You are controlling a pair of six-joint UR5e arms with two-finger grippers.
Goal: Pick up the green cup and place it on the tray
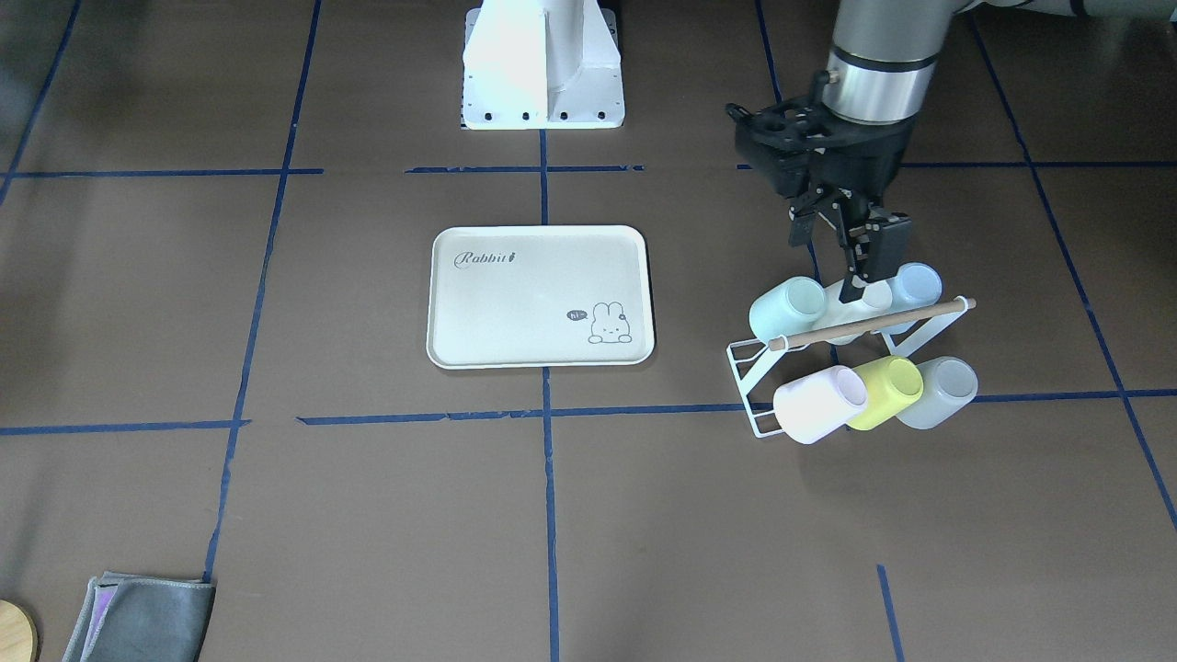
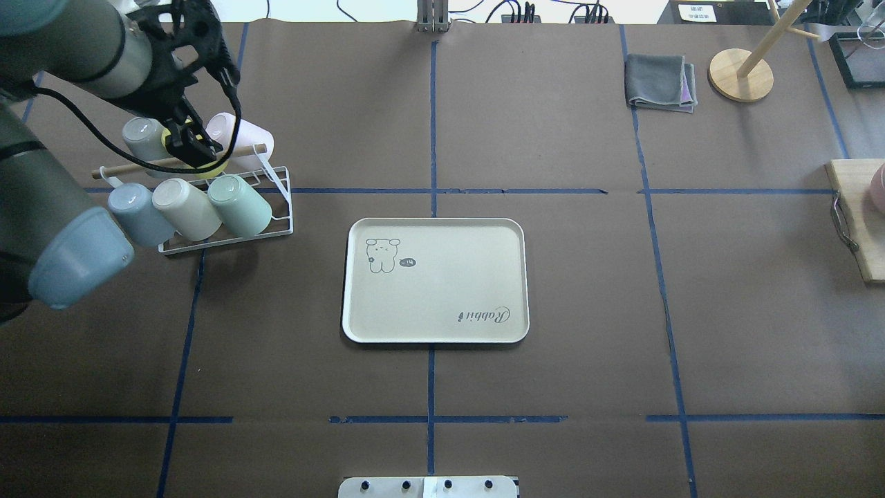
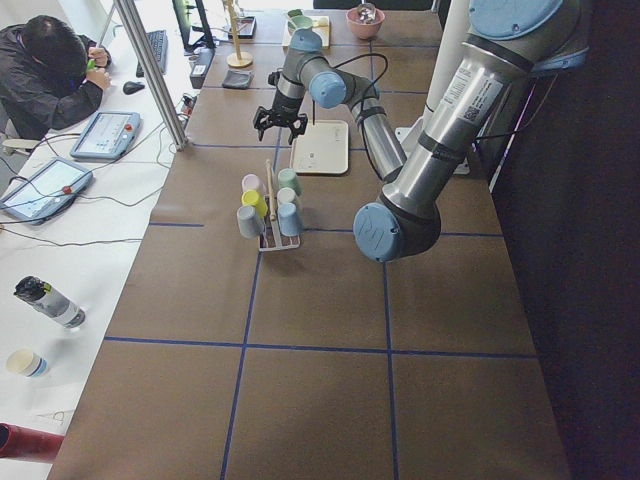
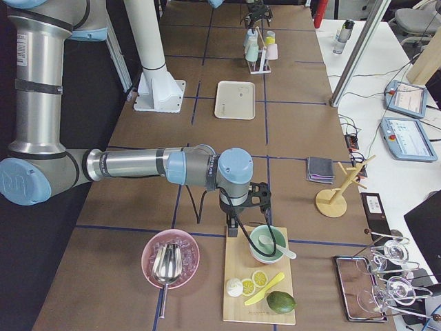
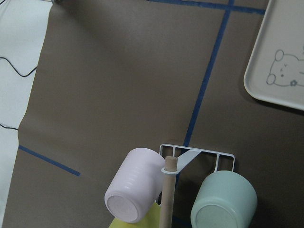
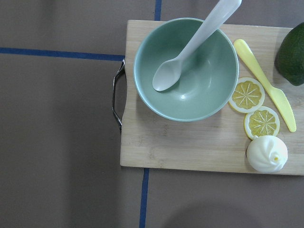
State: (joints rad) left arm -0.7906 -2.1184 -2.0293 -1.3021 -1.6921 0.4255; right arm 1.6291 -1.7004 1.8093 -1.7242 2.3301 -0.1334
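Hovering jaws-apart and empty above the rack (image 1: 874, 323), the left gripper (image 1: 839, 250) leaves the green cup (image 1: 786, 310) unpicked and the tray (image 1: 515, 313) bare.

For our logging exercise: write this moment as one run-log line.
stage: approach | left gripper: above rack | green cup: on rack | tray: empty

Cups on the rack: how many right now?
6. Robot-side row: green cup, cream cup, blue cup. Far row: pink cup, yellow-green cup, grey cup. None seems hidden.
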